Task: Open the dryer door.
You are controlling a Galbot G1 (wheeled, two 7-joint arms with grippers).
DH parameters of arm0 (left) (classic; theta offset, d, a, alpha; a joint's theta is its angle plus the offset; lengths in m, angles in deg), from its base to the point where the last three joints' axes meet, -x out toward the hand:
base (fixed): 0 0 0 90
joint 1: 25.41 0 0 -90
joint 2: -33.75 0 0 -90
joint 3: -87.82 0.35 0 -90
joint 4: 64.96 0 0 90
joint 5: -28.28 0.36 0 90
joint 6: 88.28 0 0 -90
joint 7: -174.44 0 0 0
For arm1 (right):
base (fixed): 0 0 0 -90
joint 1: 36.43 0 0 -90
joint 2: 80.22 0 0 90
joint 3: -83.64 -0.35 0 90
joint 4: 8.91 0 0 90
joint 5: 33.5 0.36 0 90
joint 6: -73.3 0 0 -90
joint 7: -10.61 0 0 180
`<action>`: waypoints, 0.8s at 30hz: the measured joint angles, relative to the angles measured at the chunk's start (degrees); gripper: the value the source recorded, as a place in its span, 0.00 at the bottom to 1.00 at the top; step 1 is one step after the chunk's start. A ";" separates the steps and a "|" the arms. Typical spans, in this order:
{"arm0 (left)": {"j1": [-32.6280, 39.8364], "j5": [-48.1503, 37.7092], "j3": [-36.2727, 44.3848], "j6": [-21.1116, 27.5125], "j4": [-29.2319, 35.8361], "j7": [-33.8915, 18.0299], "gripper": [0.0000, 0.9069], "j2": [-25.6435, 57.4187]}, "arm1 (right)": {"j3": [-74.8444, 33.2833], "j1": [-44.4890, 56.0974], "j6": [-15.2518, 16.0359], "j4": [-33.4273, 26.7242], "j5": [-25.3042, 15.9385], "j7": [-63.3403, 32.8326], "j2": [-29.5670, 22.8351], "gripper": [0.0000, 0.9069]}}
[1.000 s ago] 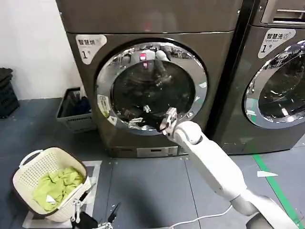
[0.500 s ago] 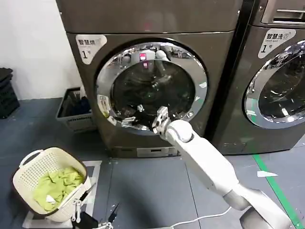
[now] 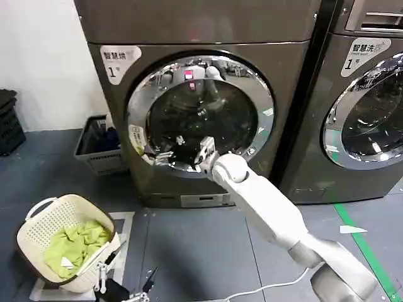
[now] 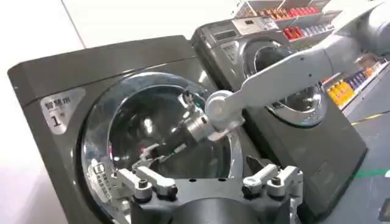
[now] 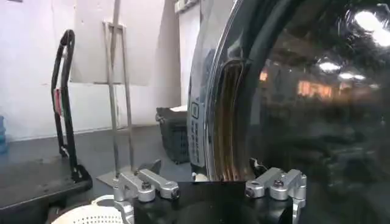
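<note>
Fingers of my right gripper (image 3: pixel 165 153) stand apart, reaching across the round chrome-ringed glass door (image 3: pixel 200 113) of the grey-brown front-loading dryer (image 3: pixel 201 38), near the lower-left stretch of its rim. In the right wrist view the two fingers (image 5: pixel 149 184) frame a vertical recess in the door's edge, which I judge to be the pull handle (image 5: pixel 228 115), just ahead and between them; I cannot tell whether either finger touches it yet.

The door looks shut, seated flush in the dryer's front panel, so the opening itself is not yet done. To do this step well, I judge I should ease the fingers into that recess until they hook behind the lip, close firmly, and then pull along the arc the hinge allows, rather than straight back, so the grip does not slide off the smooth chrome.

My left gripper (image 4: pixel 210 182) hangs low and well apart from the dryer, fingers spread and empty, beside the cream plastic laundry basket (image 3: pixel 38 217) holding green cloth (image 3: pixel 75 245) on the floor.
</note>
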 joint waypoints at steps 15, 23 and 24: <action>0.01 -0.09 -0.03 0.09 -0.02 0.04 1.00 -0.15 | 2.05 -2.47 -0.06 -3.70 -0.09 0.11 -3.31 1.00; 0.02 -0.12 -0.01 0.02 -0.05 0.03 1.00 -0.16 | 2.59 -3.65 -0.28 -5.91 -0.29 0.35 -5.13 1.00; -0.01 -0.12 -0.02 -0.02 -0.05 0.03 1.00 -0.18 | 2.64 -3.75 -0.33 -6.12 -0.34 0.44 -5.32 1.00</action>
